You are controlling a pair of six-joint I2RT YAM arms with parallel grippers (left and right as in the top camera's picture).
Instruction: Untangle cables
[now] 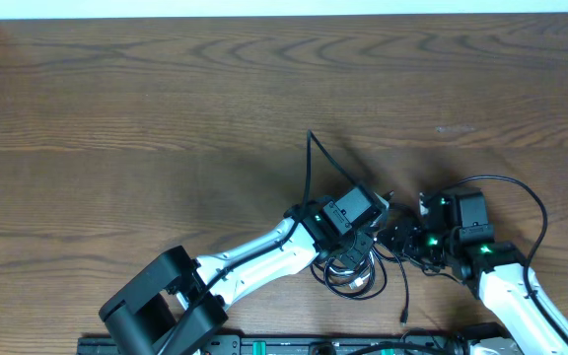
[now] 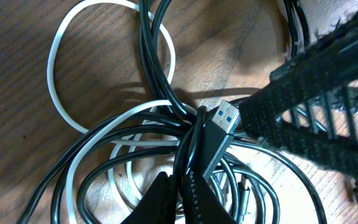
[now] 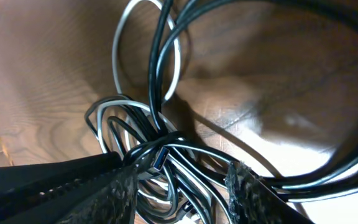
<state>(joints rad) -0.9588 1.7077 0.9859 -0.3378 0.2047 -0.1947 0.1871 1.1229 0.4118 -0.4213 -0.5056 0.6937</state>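
The cables lie in a tangled coil (image 1: 346,276) on the wood table near its front edge: several black loops (image 2: 148,62) and one white cable (image 2: 58,68). A black USB plug with a blue insert (image 2: 221,124) sticks up from the knot. My left gripper (image 2: 182,196) is shut on a black cable just below that plug. My right gripper (image 3: 185,193) is open, with its fingers on either side of the black loops (image 3: 166,74) and its left finger beside the plug (image 3: 156,163). The white cable (image 3: 118,56) loops behind. In the overhead view both grippers, left (image 1: 361,243) and right (image 1: 402,239), meet over the coil.
One black cable runs out from the coil to a free end near the front edge (image 1: 403,318). A thick black wire (image 1: 531,197) arcs by the right arm. A black rail (image 1: 264,345) runs along the front.
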